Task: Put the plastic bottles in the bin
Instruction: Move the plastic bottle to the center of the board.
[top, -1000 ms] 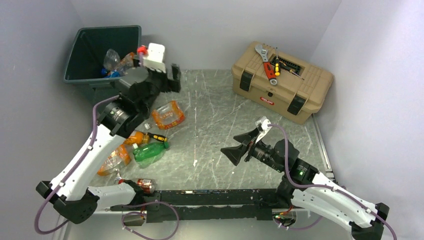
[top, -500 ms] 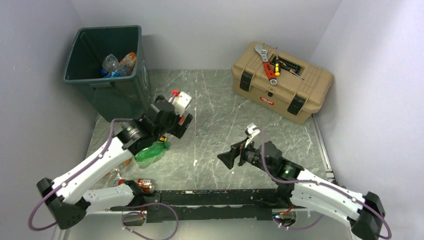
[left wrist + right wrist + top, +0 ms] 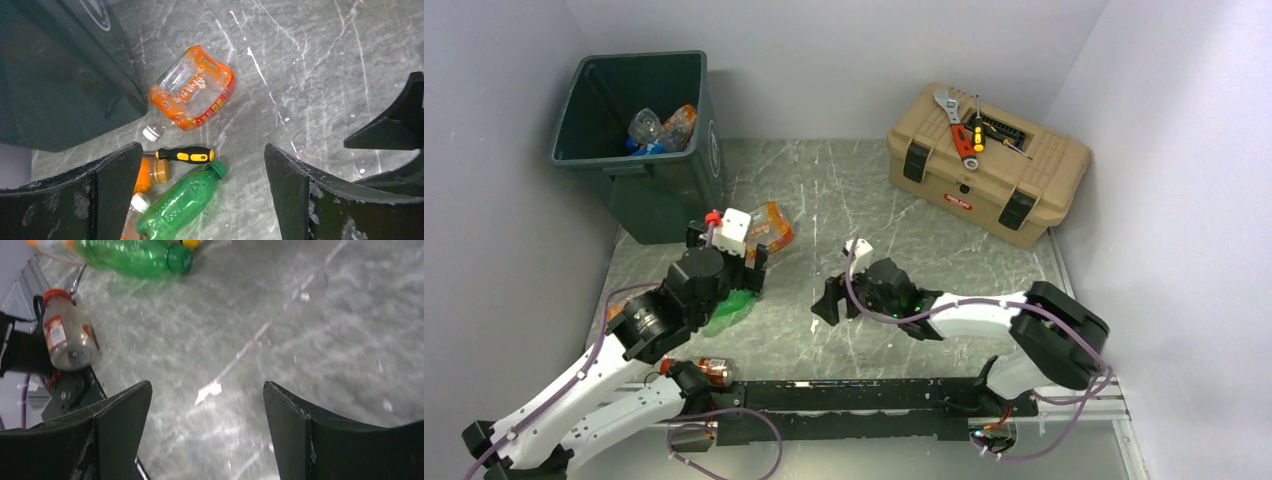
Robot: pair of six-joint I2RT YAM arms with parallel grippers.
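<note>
Beside the dark green-grey bin (image 3: pixel 664 200) at far left, a crushed orange-labelled bottle (image 3: pixel 192 90) with a white cap lies flat on the surface (image 3: pixel 310 60). Nearer lies a green bottle (image 3: pixel 180 202), touching a black-and-yellow screwdriver (image 3: pixel 185 155). Inside the bin sit clear and orange bottles (image 3: pixel 662 125). Over the floor bottles, the left tool (image 3: pixel 202 150) hangs spread. The right tool (image 3: pixel 207 387) is spread and empty.

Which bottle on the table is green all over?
The green plastic bottle lying beside the black-and-yellow screwdriver: its body and cap are both green, while the other bottles are clear or orange.
</note>
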